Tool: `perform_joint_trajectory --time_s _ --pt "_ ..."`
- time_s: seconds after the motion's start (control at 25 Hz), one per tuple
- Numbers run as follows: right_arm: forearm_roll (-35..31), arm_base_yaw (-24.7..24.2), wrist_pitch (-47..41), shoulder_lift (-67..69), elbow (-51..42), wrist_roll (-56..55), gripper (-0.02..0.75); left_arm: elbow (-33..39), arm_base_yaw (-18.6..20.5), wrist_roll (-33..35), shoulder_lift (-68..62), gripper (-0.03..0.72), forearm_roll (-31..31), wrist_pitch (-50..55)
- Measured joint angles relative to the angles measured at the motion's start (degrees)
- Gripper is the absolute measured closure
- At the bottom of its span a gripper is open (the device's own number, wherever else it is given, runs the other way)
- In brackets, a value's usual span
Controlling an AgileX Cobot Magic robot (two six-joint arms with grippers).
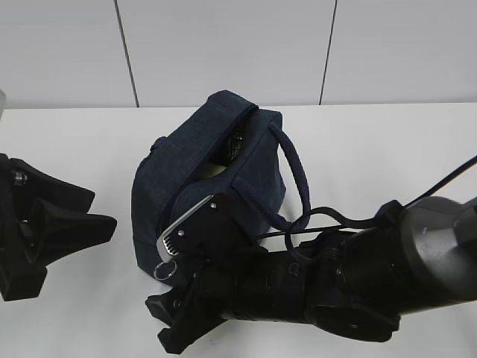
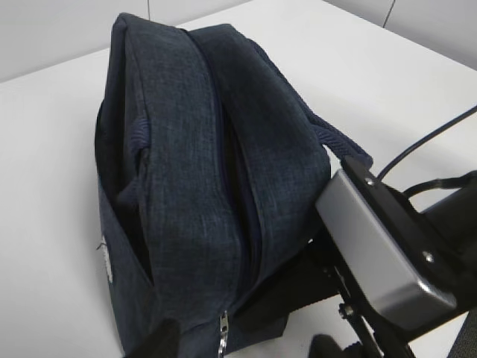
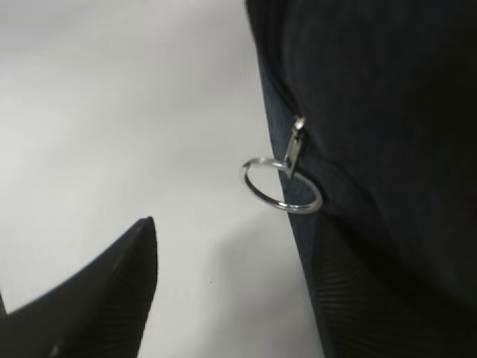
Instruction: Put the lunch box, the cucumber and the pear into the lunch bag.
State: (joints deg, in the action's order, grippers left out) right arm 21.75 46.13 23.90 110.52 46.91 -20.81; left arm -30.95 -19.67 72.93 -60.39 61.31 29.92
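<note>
White tabletop (image 1: pixel 387 149), matte and evenly lit, running from the near edge to a straight far edge. Behind that far edge, a pale grey-white wall (image 1: pixel 223 45) of flat panels, split by two thin dark seams (image 1: pixel 127 52), both slightly slanted. Soft, diffuse light, faint shadows only. At the far left edge, a small grey corner, too little visible to identify.
</note>
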Motion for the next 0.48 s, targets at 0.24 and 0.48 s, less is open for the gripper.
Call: perform_joint_trajectory --time_s 0.24,0.48 --pt "-1.4 0.0 1.3 0.1 0.7 0.0 0.220 0.0 0.0 0.0 0.0 0.362 0.3 0.2" --pt "-1.6 0.0 2.9 2.3 2.0 0.0 0.220 0.0 0.0 0.0 0.0 0.362 0.4 0.5"
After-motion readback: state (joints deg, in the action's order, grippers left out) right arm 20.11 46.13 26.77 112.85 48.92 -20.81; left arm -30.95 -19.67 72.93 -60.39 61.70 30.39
